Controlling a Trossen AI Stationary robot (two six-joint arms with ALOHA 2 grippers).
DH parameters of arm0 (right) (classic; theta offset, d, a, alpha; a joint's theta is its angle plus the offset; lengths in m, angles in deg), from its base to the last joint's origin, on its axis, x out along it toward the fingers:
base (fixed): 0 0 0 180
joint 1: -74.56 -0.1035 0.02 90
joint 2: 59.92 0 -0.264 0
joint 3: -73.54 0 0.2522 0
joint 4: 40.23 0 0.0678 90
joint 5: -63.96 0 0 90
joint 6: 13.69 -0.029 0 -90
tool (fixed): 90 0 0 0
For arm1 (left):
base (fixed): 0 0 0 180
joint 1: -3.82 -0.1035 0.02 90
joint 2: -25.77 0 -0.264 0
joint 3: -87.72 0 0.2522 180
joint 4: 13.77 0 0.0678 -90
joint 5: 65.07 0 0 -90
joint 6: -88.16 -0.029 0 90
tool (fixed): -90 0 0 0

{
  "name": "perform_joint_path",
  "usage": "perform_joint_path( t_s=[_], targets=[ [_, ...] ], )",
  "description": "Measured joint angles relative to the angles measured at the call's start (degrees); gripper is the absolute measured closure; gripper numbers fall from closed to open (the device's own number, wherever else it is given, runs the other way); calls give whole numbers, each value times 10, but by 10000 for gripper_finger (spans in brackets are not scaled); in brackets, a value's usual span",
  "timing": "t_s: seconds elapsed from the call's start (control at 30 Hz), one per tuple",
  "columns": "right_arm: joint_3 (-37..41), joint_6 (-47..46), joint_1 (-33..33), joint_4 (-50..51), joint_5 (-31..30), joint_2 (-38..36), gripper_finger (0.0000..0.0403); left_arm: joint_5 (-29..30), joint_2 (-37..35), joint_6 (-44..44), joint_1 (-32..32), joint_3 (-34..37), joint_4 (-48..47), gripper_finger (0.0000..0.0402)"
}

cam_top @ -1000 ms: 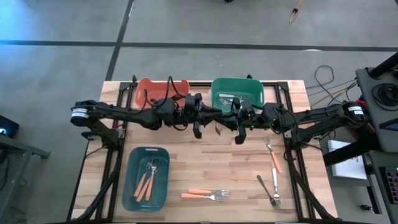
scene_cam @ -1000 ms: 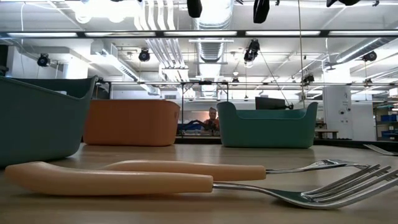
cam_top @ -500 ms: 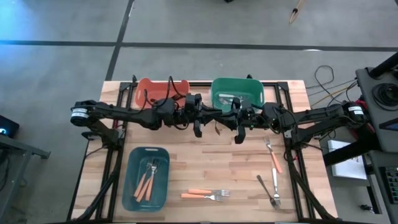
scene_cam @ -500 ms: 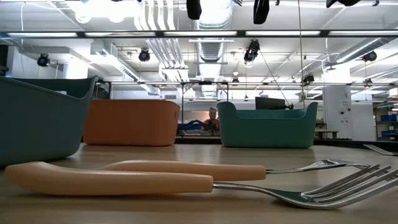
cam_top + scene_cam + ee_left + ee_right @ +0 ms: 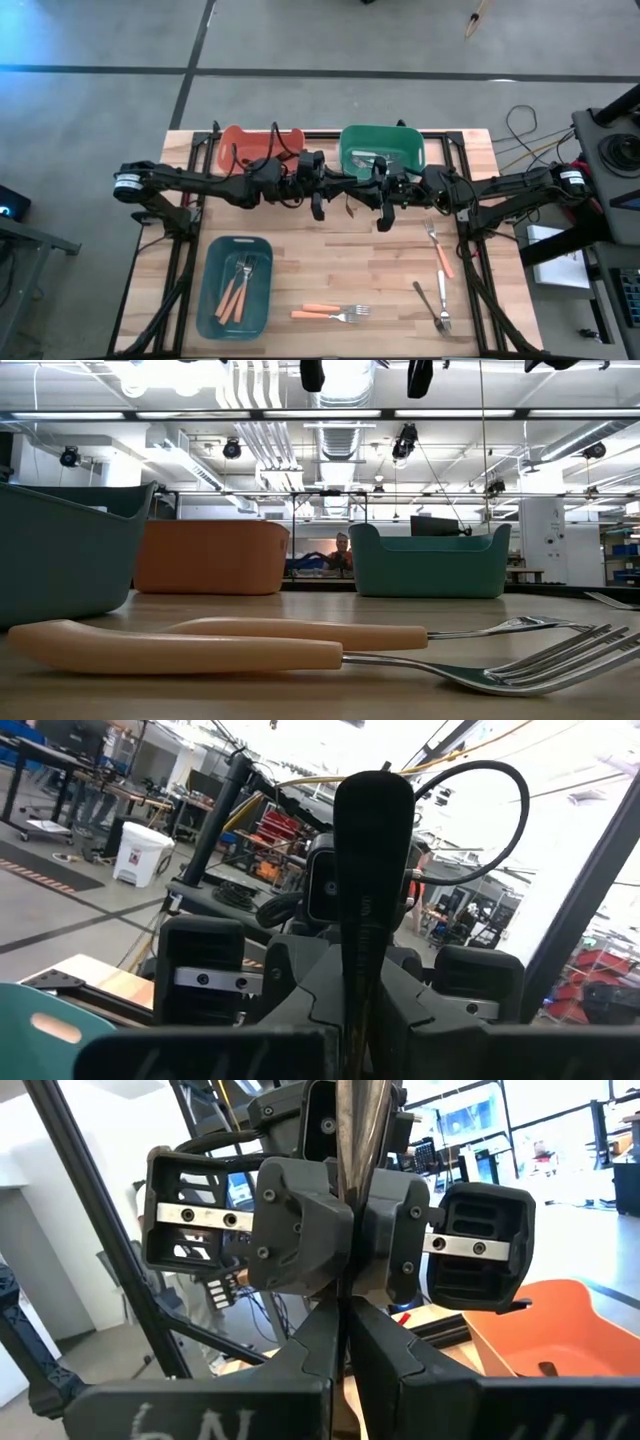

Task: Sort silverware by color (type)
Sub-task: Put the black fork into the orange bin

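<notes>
table (image 5: 330,265): pale wooden slats, seen from above, both arms stretched across its middle.

left gripper (image 5: 317,208): hangs above the table centre, fingers pressed together, a thin metal utensil between them. in its own wrist view the held utensil rises as one dark bar.

right gripper (image 5: 385,218): just beside the left one, near the front edge of the green bin, fingers also closed tight on the same utensil; in its wrist view the fingers (image 5: 345,1330) meet along a thin seam, facing the other arm's wrist.

orange bin (image 5: 232,145): far edge of the table, left of centre. contents cannot be told.

green bin (image 5: 410,150): far edge, right of centre, beside the orange bin. holds light-coloured silverware (image 5: 375,160); the count is not clear.

blue bin (image 5: 212,300): near left part of the table. holds orange-handled forks (image 5: 236,290), heads toward the far side.

loose orange-handled forks (image 5: 330,312): two, lying side by side on the bare wood near the front edge, right of the blue bin, tines to the right. they fill the foreground of the low view.

single orange-handled fork (image 5: 438,250): right part of the table, below the right arm, tines toward the far side.

silver utensils (image 5: 441,305): two, all metal, close together near the front right, just beyond the single fork's handle.

person (image 5: 342,550): small, far back in the room, seen between the orange and green bins in the low view.
</notes>
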Motion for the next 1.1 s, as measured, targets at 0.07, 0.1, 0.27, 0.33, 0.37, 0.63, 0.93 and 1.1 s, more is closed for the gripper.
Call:
perform_joint_path(
  t_s=[0.07, 0.1, 0.27, 0.33, 0.37, 0.63, 0.93, 1.1],
  targets=[
    [0, 0, 0, 0, 0, 0, 390, -2, 0, 3, 0, 0, 0, 399],
    [0, 0, 0, 0, 0, 0, 390, -2, 0, 3, 0, 0, 0, 399],
    [0, -4, 0, 0, 0, 0, 377, -2, 0, 8, 0, 0, 0, 399],
    [0, -9, 0, -2, 0, 0, 363, -3, 0, 8, 0, 0, -4, 399],
    [0, -10, 0, -2, 0, 0, 355, -3, 0, 7, 0, 0, -4, 399],
    [0, -11, 0, 7, -1, 0, 301, -3, 0, 7, 0, 0, -2, 399],
    [0, -12, 0, 47, -30, -16, 270, -1, -28, 0, -13, 0, -32, 399],
    [0, -7, 0, 82, -64, -33, 264, 0, -63, -6, -40, 0, -131, 399]
  ],
)
